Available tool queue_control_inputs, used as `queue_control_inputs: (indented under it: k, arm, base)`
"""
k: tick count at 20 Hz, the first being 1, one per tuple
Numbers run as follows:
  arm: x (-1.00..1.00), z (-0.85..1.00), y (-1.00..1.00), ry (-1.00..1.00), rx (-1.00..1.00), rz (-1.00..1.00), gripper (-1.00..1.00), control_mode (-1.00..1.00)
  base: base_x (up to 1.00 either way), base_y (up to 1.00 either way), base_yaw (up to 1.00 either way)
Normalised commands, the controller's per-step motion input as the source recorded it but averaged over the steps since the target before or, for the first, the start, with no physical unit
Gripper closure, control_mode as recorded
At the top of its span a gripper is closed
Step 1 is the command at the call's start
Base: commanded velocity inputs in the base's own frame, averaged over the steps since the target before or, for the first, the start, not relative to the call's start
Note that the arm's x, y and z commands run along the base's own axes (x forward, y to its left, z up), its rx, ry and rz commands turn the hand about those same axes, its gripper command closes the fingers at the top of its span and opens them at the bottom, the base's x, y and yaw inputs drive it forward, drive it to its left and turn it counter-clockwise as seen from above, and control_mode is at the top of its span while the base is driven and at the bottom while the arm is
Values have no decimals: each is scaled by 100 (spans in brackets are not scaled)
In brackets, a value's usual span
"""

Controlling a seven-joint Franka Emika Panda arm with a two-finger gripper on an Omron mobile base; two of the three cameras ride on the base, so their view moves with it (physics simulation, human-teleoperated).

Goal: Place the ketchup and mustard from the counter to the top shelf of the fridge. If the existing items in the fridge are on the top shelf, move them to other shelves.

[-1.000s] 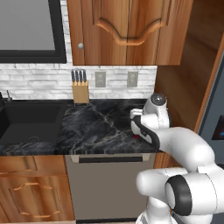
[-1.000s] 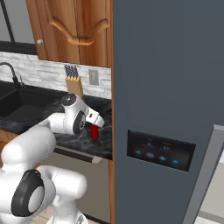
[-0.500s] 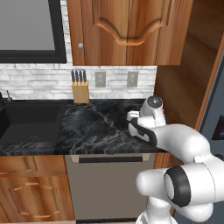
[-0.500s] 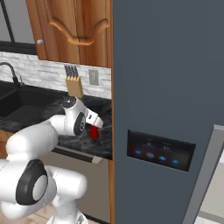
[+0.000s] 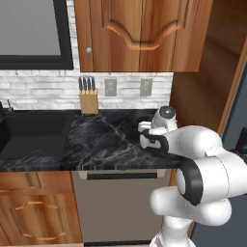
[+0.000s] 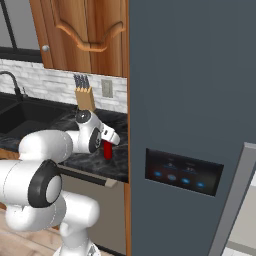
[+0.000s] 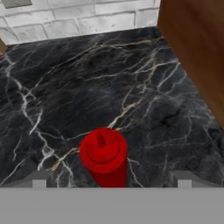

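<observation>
The ketchup (image 7: 104, 155), a slim red squeeze bottle, stands upright on the black marble counter (image 7: 87, 87) near its right end. My gripper (image 7: 111, 179) hangs open just above it, with one fingertip on each side of the bottle's cap and neither touching it. From the right base view the ketchup (image 6: 107, 150) shows below my gripper (image 6: 111, 142), close to the dark blue-grey fridge (image 6: 190, 90), whose door is open. In the left base view my hand (image 5: 153, 136) covers the bottle. The mustard, the top shelf and the existing items are out of view.
A wooden side panel (image 7: 194, 52) rises right beside the ketchup at the counter's end. A knife block (image 5: 87, 97) stands against the tiled back wall, and a dark sink (image 5: 29, 135) lies at the far left. Wooden cabinets (image 5: 140, 34) hang overhead.
The arm's elbow has risen and the hand has eased slightly left over the ketchup. The bottle has stayed put and the jaws have stayed wide.
</observation>
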Motion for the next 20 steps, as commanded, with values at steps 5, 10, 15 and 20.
queue_control_inputs:
  k: [5, 10, 15, 20]
  arm:
    - [5, -12, 0, 0, 0, 1, -100, -100]
    - [0, -12, 0, 0, 0, 0, -100, -100]
    - [0, -16, 0, 0, 0, 1, -100, -100]
    - [3, -15, 0, 0, 0, 1, -100, -100]
  base:
    - [0, 0, 0]
    - [0, 0, 0]
    - [0, 0, 0]
    - [0, 0, 0]
